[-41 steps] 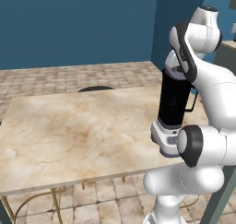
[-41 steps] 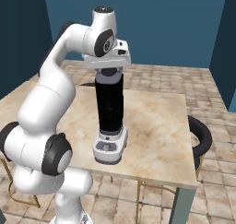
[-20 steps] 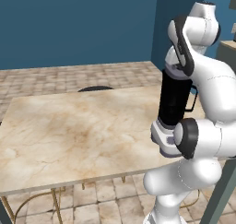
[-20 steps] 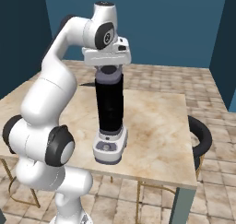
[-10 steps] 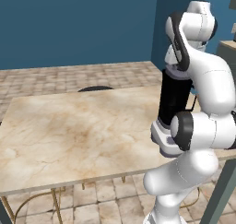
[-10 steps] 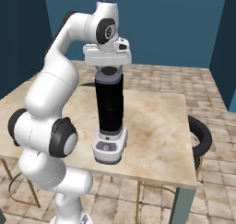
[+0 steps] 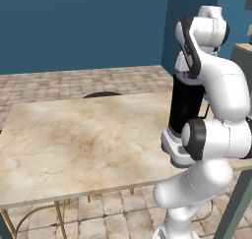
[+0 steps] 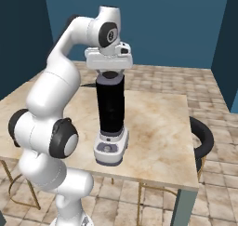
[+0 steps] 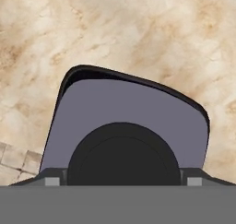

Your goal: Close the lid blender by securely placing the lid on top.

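Greyish-lavender lid (image 9: 129, 112) sits directly under my gripper (image 8: 109, 74), on top of the blender (image 8: 110, 113). It looks light, rigid and smooth; I'd take it by its dark centre. I cannot tell the fingers' state.

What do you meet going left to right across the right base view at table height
The robot arm's lower joints → the blender standing on the marble table → the dark round stool beside the table's right edge.
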Robot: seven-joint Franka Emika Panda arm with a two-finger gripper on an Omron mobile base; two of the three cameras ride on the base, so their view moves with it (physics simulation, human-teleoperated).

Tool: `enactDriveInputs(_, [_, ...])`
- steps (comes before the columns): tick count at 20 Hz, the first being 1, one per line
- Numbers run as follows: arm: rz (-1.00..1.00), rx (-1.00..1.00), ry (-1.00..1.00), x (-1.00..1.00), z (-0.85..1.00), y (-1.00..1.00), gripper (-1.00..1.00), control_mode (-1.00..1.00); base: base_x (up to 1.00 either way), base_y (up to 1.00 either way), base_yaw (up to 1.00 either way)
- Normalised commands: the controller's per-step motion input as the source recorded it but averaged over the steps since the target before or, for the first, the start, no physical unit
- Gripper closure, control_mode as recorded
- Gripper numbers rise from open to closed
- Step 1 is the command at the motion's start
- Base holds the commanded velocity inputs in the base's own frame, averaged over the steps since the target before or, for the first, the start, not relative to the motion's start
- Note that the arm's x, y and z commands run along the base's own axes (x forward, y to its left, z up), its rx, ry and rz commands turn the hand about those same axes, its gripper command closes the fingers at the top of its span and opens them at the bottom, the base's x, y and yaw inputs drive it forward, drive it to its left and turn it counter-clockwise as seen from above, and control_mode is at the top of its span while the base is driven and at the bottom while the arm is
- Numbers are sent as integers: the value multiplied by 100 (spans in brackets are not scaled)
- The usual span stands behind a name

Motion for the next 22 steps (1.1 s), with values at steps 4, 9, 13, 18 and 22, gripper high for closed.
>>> enactDriveInputs(4, [0, 0, -8, -7, -17, 0, -100, -100, 0, 0, 0])
enactDriveInputs(9, [0, 0, -12, -8, 0, 0, -100, -100, 0, 0, 0])
enactDriveInputs(13, [0, 0, -20, -22, 9, 0, -100, -100, 0, 0, 0])
enactDriveInputs(18, [0, 0, -20, -25, 10, 0, -100, -100, 0, 0, 0])
enactDriveInputs(22, [0, 0, -15, -31, 10, 0, -100, -100, 0, 0, 0])
